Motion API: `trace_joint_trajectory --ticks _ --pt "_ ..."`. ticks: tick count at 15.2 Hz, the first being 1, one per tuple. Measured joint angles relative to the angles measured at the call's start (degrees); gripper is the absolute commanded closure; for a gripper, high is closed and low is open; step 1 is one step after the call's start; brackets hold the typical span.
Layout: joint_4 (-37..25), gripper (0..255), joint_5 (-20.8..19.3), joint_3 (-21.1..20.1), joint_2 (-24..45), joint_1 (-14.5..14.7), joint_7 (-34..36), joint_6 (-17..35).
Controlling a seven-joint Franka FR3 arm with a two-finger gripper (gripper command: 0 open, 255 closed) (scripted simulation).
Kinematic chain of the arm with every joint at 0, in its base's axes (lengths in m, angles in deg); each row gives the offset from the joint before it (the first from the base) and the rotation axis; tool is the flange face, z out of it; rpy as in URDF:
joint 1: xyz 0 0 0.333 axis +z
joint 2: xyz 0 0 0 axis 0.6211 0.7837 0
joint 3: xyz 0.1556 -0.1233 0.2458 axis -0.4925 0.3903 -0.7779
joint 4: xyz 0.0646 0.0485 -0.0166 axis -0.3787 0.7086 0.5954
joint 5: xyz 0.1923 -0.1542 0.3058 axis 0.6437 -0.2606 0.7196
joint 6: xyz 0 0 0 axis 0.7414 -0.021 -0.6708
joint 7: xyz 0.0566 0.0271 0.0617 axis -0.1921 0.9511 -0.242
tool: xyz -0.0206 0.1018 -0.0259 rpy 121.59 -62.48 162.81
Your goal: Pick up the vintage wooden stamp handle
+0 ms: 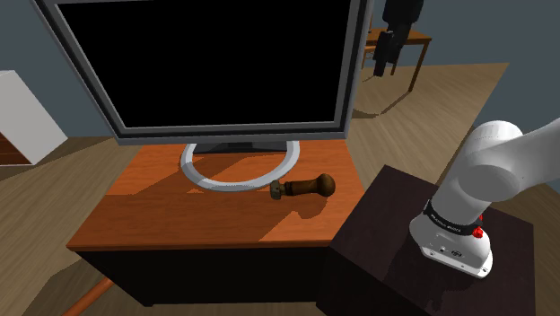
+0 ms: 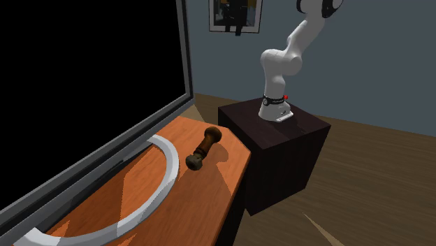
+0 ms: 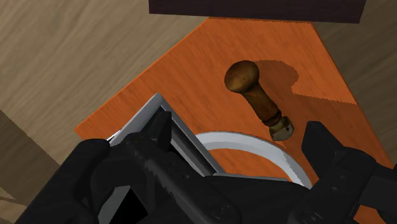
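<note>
Wooden stamp handle (image 1: pixel 305 188) lies on its side on an orange-brown table (image 1: pixel 179 215), its narrow end just beside the pale ring foot (image 1: pixel 193 171) of a large black-screened monitor (image 1: pixel 224 63) and its round knob toward the dark stand (image 1: pixel 395 260). The black gripper (image 3: pixel 238 137) hangs well above it with fingers (image 3: pixel 159 130) spread apart, clasping nothing. From the wrist, the handle shows between them, untouched. The white arm (image 1: pixel 485 179) rises from the stand.

The shoulder view looks down past the stand (image 1: pixel 381 235) onto the orange table (image 1: pixel 161 215). The second exterior view faces the arm (image 2: pixel 281 63) across it from close by; every view shares the stamp handle (image 1: pixel 305 188).
</note>
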Motion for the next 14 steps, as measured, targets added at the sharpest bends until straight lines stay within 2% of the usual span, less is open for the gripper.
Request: trace_joint_trajectory --ticks 3,10,14 --pt "1.7 0 -0.1 0.2 0.4 0.3 -0.7 1.9" --pt "10.7 0 -0.5 1.2 5.9 2.1 -4.1 15.6" --pt "13.8 0 -0.6 1.6 10.8 3.2 -6.0 23.1"
